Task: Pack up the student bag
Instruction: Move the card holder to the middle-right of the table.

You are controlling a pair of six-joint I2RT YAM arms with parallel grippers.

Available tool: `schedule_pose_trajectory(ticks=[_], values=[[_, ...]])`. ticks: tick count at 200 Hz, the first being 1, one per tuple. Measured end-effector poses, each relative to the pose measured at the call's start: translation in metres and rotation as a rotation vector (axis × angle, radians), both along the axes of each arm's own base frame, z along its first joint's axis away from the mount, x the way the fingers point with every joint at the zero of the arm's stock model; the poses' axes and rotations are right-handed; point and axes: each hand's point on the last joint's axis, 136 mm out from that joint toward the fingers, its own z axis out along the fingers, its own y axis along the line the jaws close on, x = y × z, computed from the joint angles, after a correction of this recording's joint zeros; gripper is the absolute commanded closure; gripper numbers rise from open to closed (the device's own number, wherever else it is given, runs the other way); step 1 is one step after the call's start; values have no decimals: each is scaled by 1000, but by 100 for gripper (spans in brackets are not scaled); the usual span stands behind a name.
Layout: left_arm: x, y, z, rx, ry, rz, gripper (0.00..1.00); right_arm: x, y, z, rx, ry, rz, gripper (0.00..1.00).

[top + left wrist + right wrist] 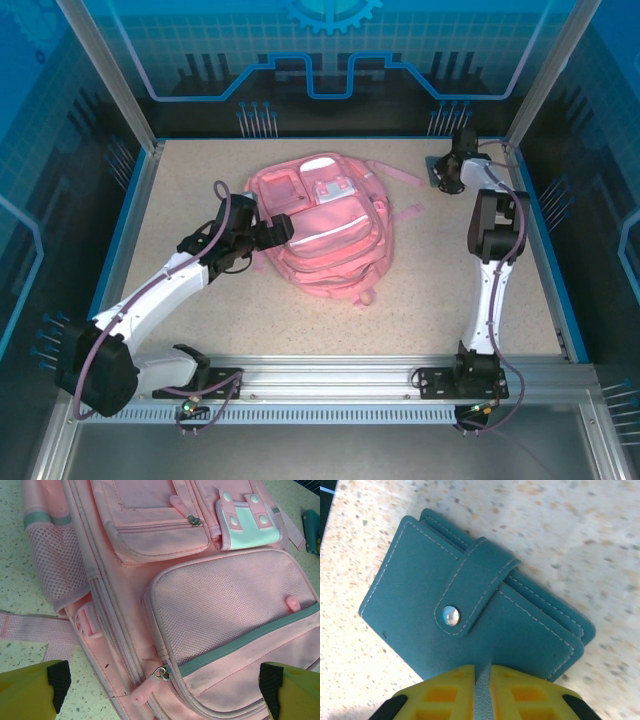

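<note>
The student bag point(325, 225) lies flat in the middle of the table, pink with front pockets facing up. My left gripper point(272, 232) hovers at its left side, wide open. In the left wrist view the bag point(200, 605) spreads out below the open gripper point(165, 685), and a pink zip pull point(146, 690) lies between the yellow fingers point(30, 692). At the far right corner my right gripper point(447, 175) is slightly open at a teal snap wallet point(470, 610). The wallet's thin edge is between that gripper's point(482, 680) yellow jaws.
Pink straps point(395, 172) trail from the bag toward the right arm. A mesh side pocket point(55, 565) and a buckle point(87, 620) sit on the bag's left side. The blue table rim point(545, 230) and frame posts close in behind the right gripper.
</note>
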Motion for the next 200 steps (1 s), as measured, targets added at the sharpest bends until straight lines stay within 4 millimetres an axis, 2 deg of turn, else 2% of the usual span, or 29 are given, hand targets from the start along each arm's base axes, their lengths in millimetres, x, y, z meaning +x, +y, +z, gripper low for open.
schedule_pose_trajectory(ticks=[45,64,79,101,115,122,159,172,200], values=[[0,0,0,0,0,0,1,-49,-2,-1,-23,61,-4,81],[0,0,0,0,0,0,1,-68,-2,0,-39,83,9,77],[0,0,0,0,0,0,1,-75,-3,5,-60,91,27,72],[0,0,0,0,0,-1,1,-74,-4,14,-86,80,60,60],[0,0,0,1,0,-1,1,-72,-4,20,-105,77,88,45],[0,0,0,1,0,-1,1,-70,-5,23,-115,78,100,41],[0,0,0,1,0,-1,1,-39,-8,43,-181,38,196,38],[0,0,0,1,0,-1,1,-36,-7,38,-191,41,231,37],[0,0,0,0,0,-1,1,-42,-1,17,-176,88,292,36]])
